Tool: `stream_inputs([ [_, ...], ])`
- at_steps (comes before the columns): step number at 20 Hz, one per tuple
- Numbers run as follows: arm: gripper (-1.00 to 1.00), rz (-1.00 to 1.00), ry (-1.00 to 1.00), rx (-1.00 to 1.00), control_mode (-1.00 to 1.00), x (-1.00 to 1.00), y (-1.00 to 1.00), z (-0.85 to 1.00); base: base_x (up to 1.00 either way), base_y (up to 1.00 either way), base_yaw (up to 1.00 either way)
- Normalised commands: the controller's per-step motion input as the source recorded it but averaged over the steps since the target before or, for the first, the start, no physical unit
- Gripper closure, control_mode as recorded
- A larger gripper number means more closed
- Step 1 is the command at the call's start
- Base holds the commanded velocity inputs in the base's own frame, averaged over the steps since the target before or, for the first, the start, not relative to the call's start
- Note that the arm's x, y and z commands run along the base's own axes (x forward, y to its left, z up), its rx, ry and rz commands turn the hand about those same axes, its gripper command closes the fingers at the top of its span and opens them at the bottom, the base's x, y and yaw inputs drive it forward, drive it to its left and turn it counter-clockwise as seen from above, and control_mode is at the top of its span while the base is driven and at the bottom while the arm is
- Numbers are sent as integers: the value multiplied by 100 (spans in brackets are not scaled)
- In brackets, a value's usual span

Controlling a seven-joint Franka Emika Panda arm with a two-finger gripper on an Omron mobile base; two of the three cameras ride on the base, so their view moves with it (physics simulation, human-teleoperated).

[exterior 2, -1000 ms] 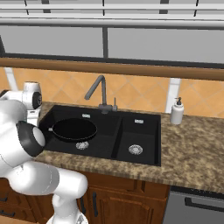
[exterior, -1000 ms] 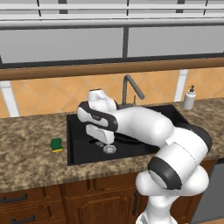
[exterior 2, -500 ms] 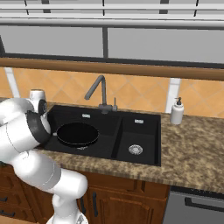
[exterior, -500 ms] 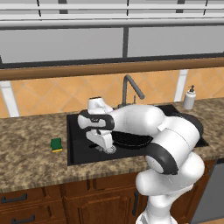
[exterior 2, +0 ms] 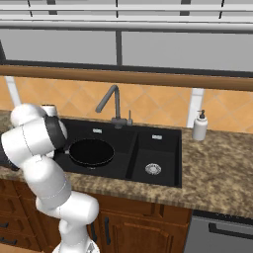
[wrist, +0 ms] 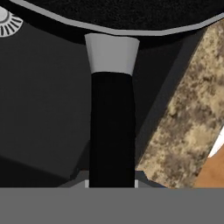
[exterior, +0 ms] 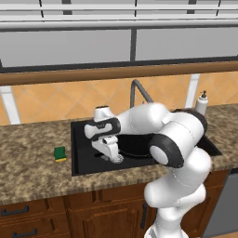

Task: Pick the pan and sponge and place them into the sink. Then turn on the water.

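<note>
One tool [exterior: 113, 157] clamped on pan [exterior 2: 91, 151] handle, low in sink [exterior 2: 163, 175], sponge [exterior: 60, 153] at rim

Pans: one is counted, a round black pan [exterior 2: 91, 151] lying in the large basin; its long black handle [wrist: 111, 131] is seen in the hand view.
Sponges: one is counted, a green and yellow sponge [exterior: 60, 154] on the counter [exterior: 28, 162], just beside the sink's left rim.
Sinks: one black sink [exterior 2: 165, 185] is counted, divided into two basins.
Drains: two round metal drains are counted, one in the small basin [exterior 2: 153, 169] and one in the large basin [exterior: 116, 159].
Faucets: one dark gooseneck faucet [exterior 2: 112, 104] is counted.
Soap dispensers: one white soap dispenser [exterior 2: 200, 126] is counted.
Robot arms: one white arm [exterior: 172, 139] is counted.
</note>
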Motion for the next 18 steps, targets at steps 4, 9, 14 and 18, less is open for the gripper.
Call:
stream_inputs([
  [4,100,0,0,0,-100,61,1,-14,0,0,0],
  [9,100,0,0,0,-100,39,4,-29,0,0,0],
  [14,100,0,0,-2,-100,14,12,-42,0,0,0],
  [18,100,0,0,-1,-100,12,10,-38,0,0,0],
])
